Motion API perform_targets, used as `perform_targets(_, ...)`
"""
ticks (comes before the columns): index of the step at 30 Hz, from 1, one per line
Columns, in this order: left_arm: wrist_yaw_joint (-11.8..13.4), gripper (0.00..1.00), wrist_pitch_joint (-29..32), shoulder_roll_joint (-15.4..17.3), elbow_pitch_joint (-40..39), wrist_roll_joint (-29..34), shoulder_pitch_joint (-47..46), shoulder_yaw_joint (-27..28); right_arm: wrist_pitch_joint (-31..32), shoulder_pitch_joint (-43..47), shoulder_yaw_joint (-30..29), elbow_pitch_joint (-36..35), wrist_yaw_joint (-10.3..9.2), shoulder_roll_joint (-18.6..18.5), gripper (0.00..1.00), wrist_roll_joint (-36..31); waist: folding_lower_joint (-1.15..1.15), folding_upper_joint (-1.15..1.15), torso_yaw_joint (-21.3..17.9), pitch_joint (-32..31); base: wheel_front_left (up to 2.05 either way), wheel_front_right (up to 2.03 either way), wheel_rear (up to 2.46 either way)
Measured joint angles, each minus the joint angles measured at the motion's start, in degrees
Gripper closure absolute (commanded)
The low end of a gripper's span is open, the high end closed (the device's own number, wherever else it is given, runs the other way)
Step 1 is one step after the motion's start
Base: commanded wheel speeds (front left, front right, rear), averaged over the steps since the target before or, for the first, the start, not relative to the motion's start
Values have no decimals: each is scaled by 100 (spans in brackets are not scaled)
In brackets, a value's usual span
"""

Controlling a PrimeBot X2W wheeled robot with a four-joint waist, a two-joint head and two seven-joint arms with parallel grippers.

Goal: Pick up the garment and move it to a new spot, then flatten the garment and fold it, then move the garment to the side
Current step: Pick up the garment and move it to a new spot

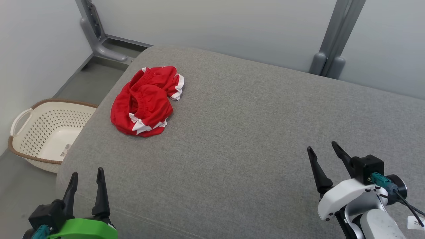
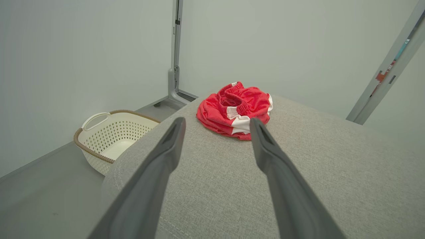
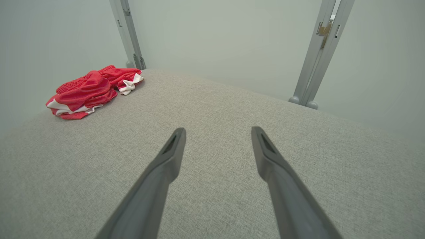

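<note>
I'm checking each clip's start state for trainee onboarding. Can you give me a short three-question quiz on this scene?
1. True or false: the red garment lies neatly folded on the grey cushion.
2. Where is the white basket? A) on the cushion B) on the floor beside the cushion's left edge C) held by a gripper
3. How do the jaws of the left gripper and the right gripper stand?
Key: 1 false, it is crumpled; 2 B; 3 both open, holding nothing.
</note>
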Motion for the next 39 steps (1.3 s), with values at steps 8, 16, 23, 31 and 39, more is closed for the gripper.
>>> perform_targets(8,-71,0,705,288,650,-347,-790,-119,162,-162,114,-151,0,-141,0,-44,0,0,-157,226,0,0,0)
perform_targets(16,-94,0,1627,606,2029,-1117,-2454,71,466,-544,385,-538,0,-464,0,-64,0,0,-534,648,0,0,0)
perform_targets(23,-111,0,2067,862,2941,-1589,-3469,259,736,-788,593,-945,0,-717,0,-80,0,0,-1013,1115,0,0,0)
perform_targets(31,-89,0,2404,1053,3672,-1919,-4167,454,991,-922,744,-1427,0,-1037,0,-78,0,0,-1571,1694,0,0,0)
perform_targets(39,177,55,2958,1217,4346,-1987,-4370,464,1038,-906,676,-1617,0,-1058,0,-53,0,0,-2073,2065,0,0,0)
